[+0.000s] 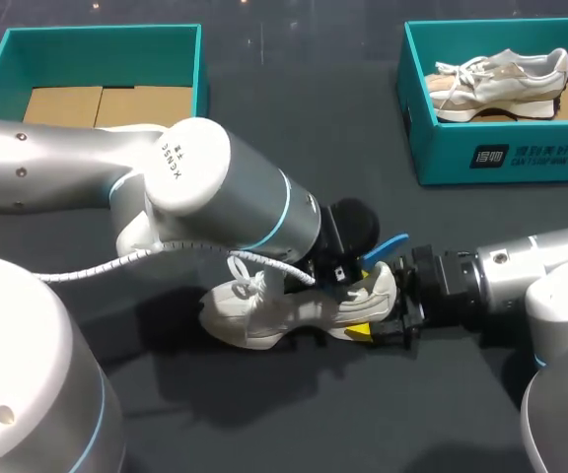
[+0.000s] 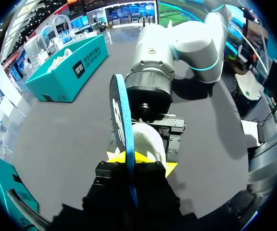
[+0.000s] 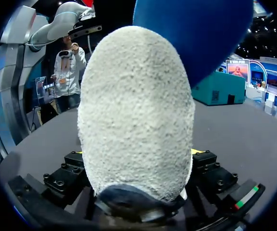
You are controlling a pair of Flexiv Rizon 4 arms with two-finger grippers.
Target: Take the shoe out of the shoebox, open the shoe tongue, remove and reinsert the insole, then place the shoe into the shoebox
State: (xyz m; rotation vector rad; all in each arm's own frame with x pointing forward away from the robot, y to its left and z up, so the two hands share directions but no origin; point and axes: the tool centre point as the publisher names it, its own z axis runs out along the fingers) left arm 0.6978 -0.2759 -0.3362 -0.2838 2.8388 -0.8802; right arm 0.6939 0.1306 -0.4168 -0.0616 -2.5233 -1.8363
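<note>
Left gripper: yellow tips pressed together on the blue insole, one tip on each face. The insole stands edge-on and rises out ahead of the fingers. In the head view its rounded end pokes up above the heel of the white shoe, but most of its length is out of sight there; how much sits inside is hidden by the left wrist. Right gripper: comes in from the table's right edge, low and level, fingers clamped on the shoe's heel from both sides, with the heel's rough white back filling the right wrist view. The shoe lies around the middle of the table, toe toward the left edge, laces loose on top. Step in hand, by my reading, is the insole exchange; whether it is on the way out or going back in cannot be told. To do it well, the right gripper should stay a fixed anchor on the heel so the shoe neither slides nor rolls. The left gripper should move the insole along the shoe's length, flat to the sole, not twisting it, and keep it clear of the laces and tongue. For reinsertion the toe end leads, and the pinch lets go only once the heel end seats. Far right corner: teal shoebox holding a second shoe. Far left corner: another teal shoebox, cardboard floor showing, well apart from the work.
</note>
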